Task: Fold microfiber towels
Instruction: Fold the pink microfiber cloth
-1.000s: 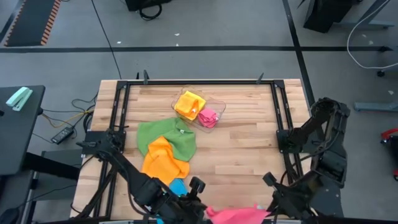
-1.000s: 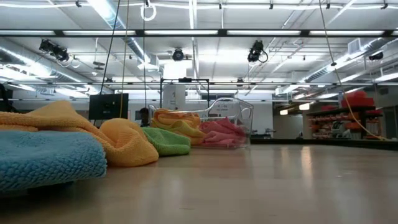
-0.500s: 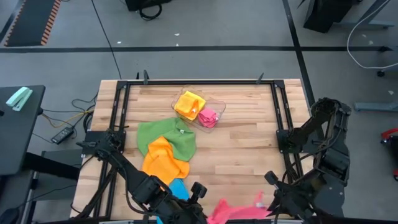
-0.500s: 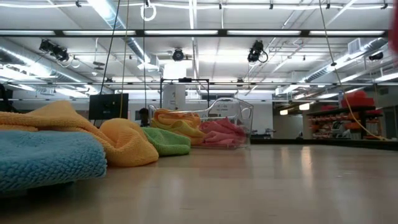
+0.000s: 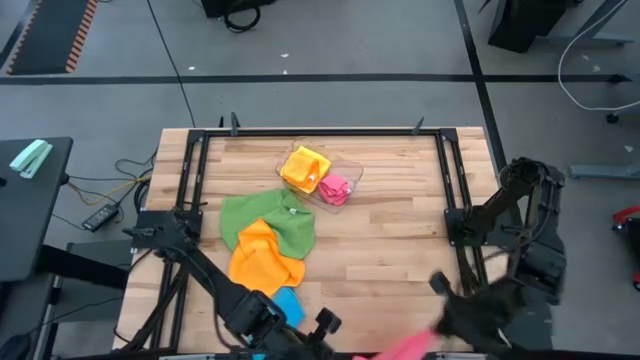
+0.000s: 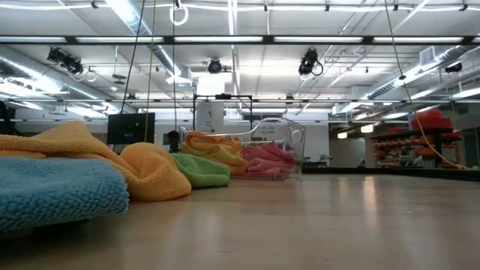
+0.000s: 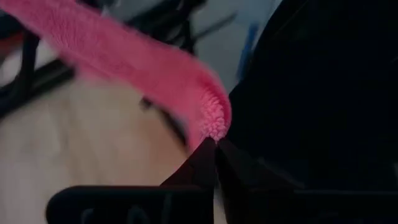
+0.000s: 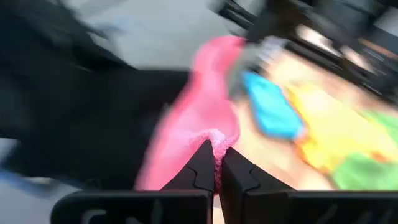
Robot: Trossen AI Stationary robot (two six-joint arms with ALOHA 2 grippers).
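Observation:
A pink microfiber towel [image 7: 143, 68] is stretched between my two grippers over the table's near edge. In the high view only a strip of this towel [image 5: 405, 347] shows, at the bottom edge. My left gripper [image 7: 216, 144] and my right gripper [image 8: 216, 149] are both shut on it. A green towel [image 5: 265, 218], an orange one [image 5: 262, 258] and a blue one [image 5: 287, 300] lie crumpled on the table's left half. A yellow towel [image 5: 303, 167] and another pink one [image 5: 336, 187] lie in the clear tray [image 5: 352, 170]. My left gripper pinches the pink towel's rolled edge [image 7: 214, 127] between its two fingertips. The cloth runs up and away from the fingers, clear of the table. My right gripper pinches a bunched edge of the same towel [image 8: 214, 138] between its fingertips. The cloth rises from the fingers, lifted clear of the table.
A black frame [image 5: 320, 130] borders the wooden table. In the low view the blue towel [image 6: 52, 191] and the orange towel [image 6: 146, 172] stand close at the left, with the tray [image 6: 281, 142] farther back. Bare wood lies across the table's right half [image 5: 400, 250].
Both grippers have tipped while staying shut on the pink towel. The towel, which spread across the high view's bottom a second ago, has swung toward the table's near edge, and only a thin strip of it still shows. My right arm is blurred with motion.

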